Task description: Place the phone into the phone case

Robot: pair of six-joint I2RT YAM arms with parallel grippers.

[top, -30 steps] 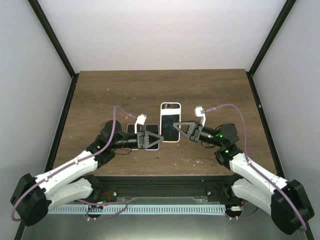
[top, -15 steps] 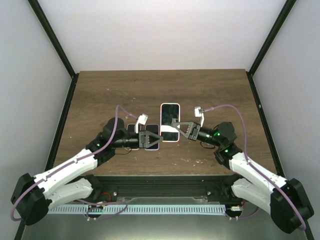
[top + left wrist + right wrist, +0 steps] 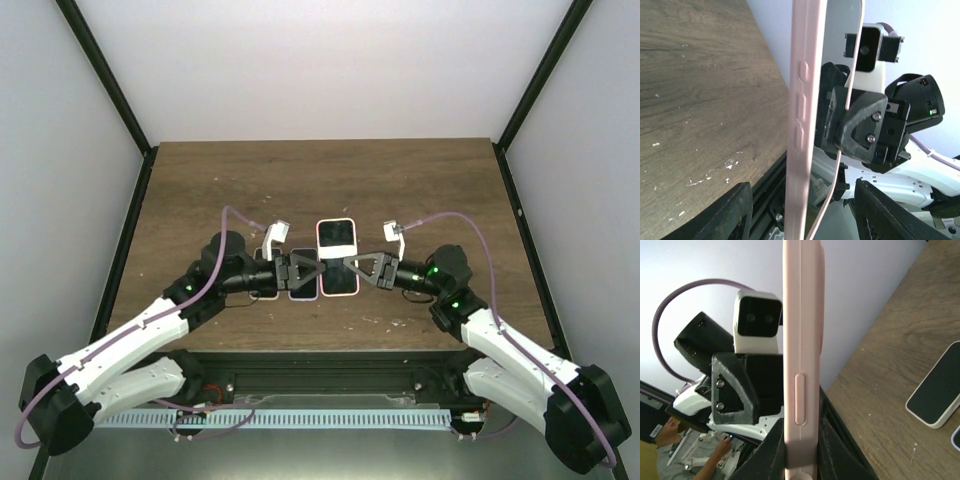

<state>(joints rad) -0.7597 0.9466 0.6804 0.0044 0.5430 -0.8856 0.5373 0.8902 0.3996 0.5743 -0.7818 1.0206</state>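
Observation:
The pink phone case [image 3: 338, 262] is held off the table, with a pale screen face showing inside its rim. My right gripper [image 3: 352, 266] is shut on its right edge. In the right wrist view the case [image 3: 802, 340] stands edge-on between the fingers [image 3: 771, 450]. My left gripper [image 3: 306, 270] faces it from the left. In the left wrist view the case edge [image 3: 802, 125] sits between the left gripper's [image 3: 802, 212] wide-apart fingers [image 3: 730, 210], with a gap on both sides.
Two dark-screened phones [image 3: 301, 287] lie on the wooden table [image 3: 200, 200] under the left gripper, partly hidden. One, white-rimmed, shows in the right wrist view [image 3: 935, 392]. Black frame posts stand at the table's sides.
The right gripper has lowered the cased phone a little. The left gripper has opened wider, so its fingers now straddle the case's edge.

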